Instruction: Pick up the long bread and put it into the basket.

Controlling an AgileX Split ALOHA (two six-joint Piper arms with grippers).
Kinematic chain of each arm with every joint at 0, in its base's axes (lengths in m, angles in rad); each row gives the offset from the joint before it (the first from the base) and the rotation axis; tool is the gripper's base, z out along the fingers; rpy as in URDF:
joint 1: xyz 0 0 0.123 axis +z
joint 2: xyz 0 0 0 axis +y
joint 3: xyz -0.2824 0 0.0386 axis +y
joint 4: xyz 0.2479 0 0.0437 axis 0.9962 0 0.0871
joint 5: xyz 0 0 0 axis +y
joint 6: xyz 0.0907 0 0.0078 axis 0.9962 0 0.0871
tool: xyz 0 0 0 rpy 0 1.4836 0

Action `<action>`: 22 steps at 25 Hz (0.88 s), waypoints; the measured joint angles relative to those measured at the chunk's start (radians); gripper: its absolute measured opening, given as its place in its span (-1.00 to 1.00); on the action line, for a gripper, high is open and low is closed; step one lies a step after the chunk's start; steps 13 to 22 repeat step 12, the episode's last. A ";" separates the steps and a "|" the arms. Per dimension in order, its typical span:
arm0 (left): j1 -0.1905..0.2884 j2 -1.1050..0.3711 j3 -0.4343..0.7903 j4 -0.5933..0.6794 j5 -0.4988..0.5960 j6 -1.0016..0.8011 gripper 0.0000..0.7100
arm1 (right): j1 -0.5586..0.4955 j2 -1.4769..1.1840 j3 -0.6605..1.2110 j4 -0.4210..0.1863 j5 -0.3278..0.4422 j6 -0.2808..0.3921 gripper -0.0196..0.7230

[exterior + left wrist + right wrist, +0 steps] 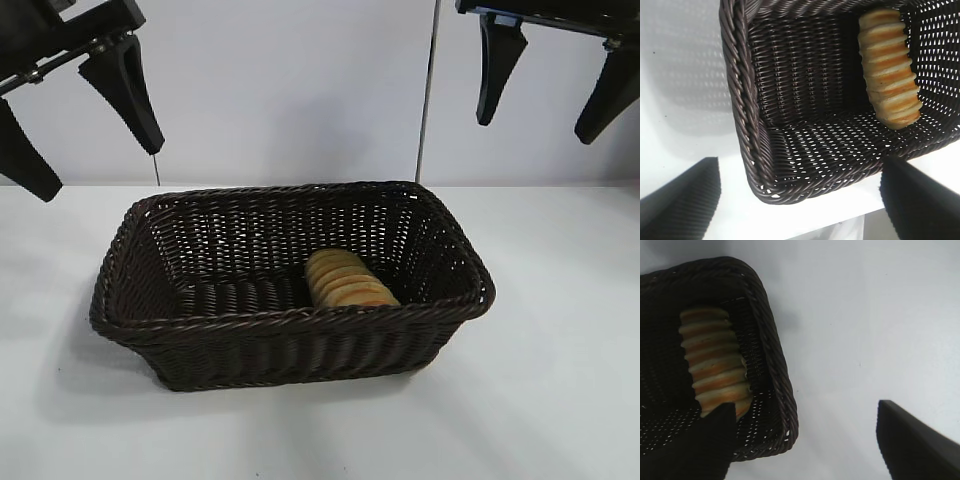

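Inside the basket (290, 330) on the white table (560, 380), the long bread (348, 280) lies at its right half, long axis running from the near wall toward the far one. Farther back, left gripper (85, 125) and right gripper (555, 80) hang above, fingers apart, empty.

We see the basket (290, 345) standing mid-desk (560, 400), its sloping wicker walls and braided rim the only barrier around the interior. Inside, the long bread (347, 281) lies toward the right end, leaving the left part of the floor bare and reachable from above. The left tool (85, 125) and right tool (555, 85) hang spread apart high over the two ends, well clear of the rim. The desk around the basket gives open passage.
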 joint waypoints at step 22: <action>0.000 0.000 0.000 0.000 -0.009 0.000 0.77 | 0.000 0.000 0.000 0.000 0.000 -0.001 0.56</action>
